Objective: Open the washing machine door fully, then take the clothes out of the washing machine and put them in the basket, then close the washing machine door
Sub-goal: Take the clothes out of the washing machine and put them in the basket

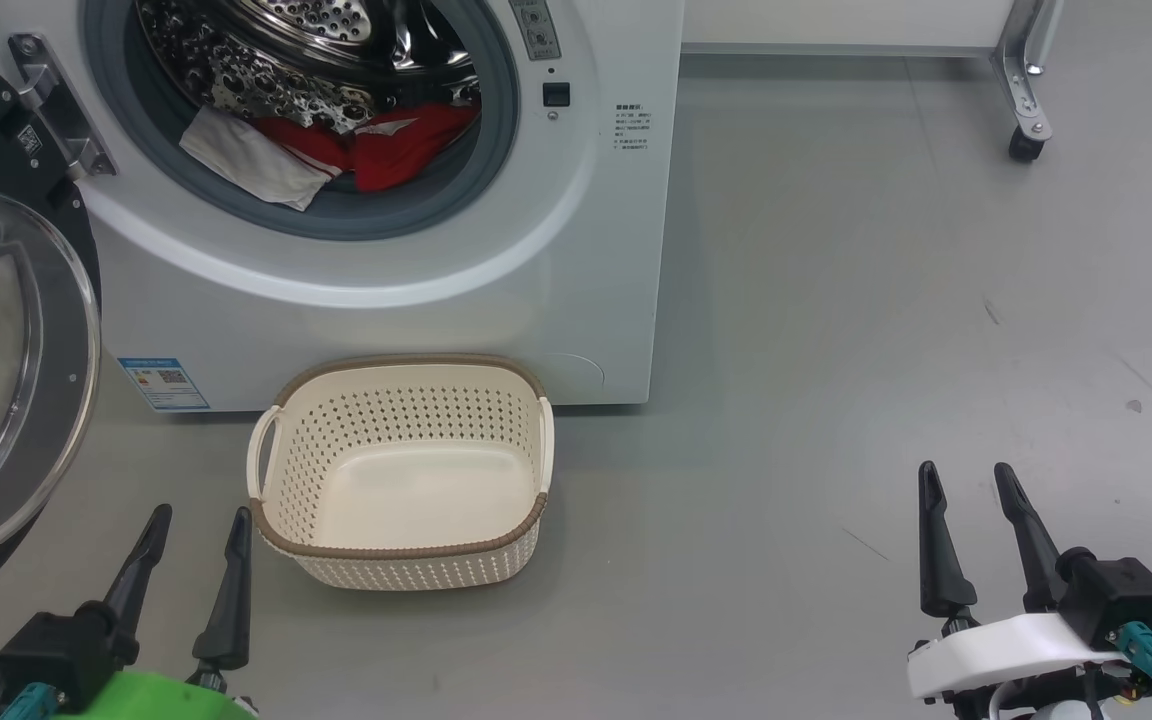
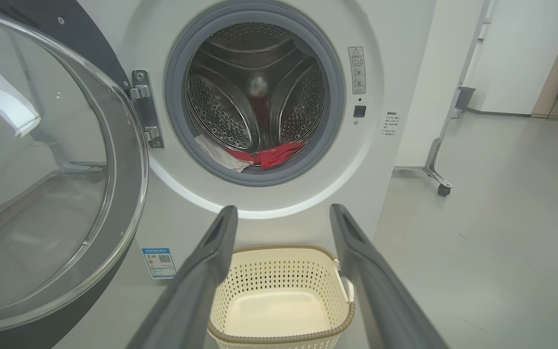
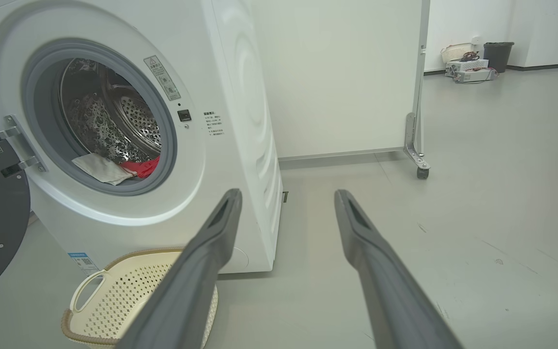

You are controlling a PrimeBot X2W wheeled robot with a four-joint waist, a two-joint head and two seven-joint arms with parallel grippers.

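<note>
Since the door runs off the left edge of the head view, only part of its clear glass bowl and glossy black rim shows. It's swung open on a metal hinge.

Clothes: crumpled heap at the drum's bottom front. Red fabric plus one pale piece draped onto the grey rubber seal. Can't count garments, no print legible.

One white washing machine, perforated steel drum, top cut off.

One basket on the floor, just before the machine's base. Cream perforated plastic, rounded-rectangular, brown woven-look rim, two white handles.

Two claws, two dark tapered fingers each. Left claw sits between door and basket, right claw well apart. Both are spread wide, gripping nothing.
</note>
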